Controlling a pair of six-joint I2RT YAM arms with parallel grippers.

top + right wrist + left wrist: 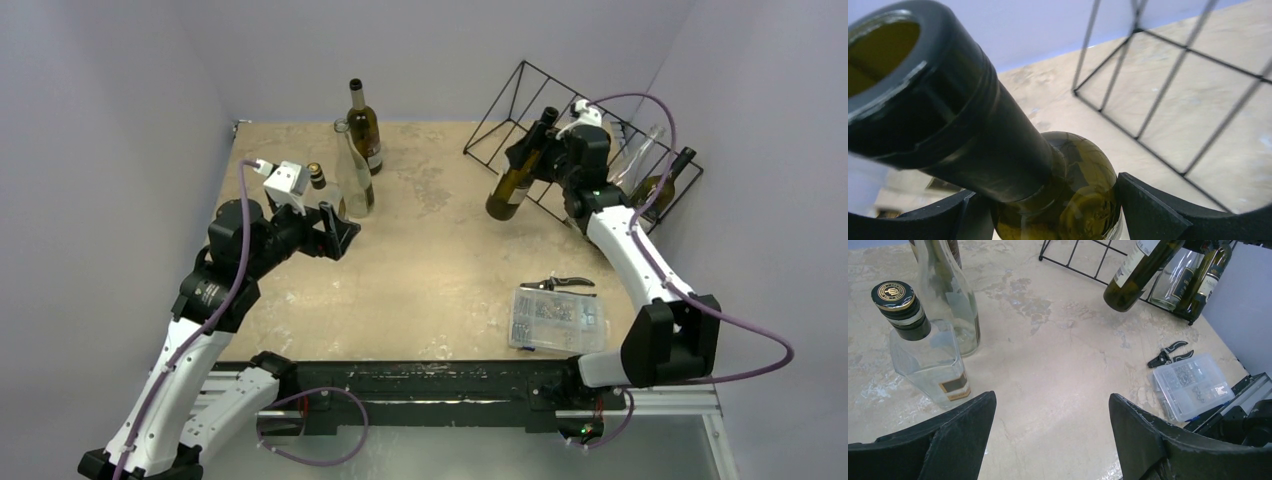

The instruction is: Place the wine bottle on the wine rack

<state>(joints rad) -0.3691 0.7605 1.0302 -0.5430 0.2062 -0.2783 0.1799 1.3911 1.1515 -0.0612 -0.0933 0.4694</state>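
**Beige table, lilac walls: 1 bottle held at the rack**

Top view. Mottled beige table (440, 260). At its far right stands the black wire wine rack (493, 106), with 2 bottles lying at its right end. The right gripper (535, 150) is clamped on the body of the wine bottle (512, 185). The bottle hangs tilted, base lowest, at the rack's front edge. Contact with the wire: cannot tell. The left gripper (340, 228) is spread wide and holds nothing.

Left wrist. A square clear bottle (930, 362) with a black cap stands just ahead. The parts box (1193, 385) and pliers (1170, 354) lie to the right.

Right wrist. Dark green neck, mouth uncorked, the body below gripped between both fingers.
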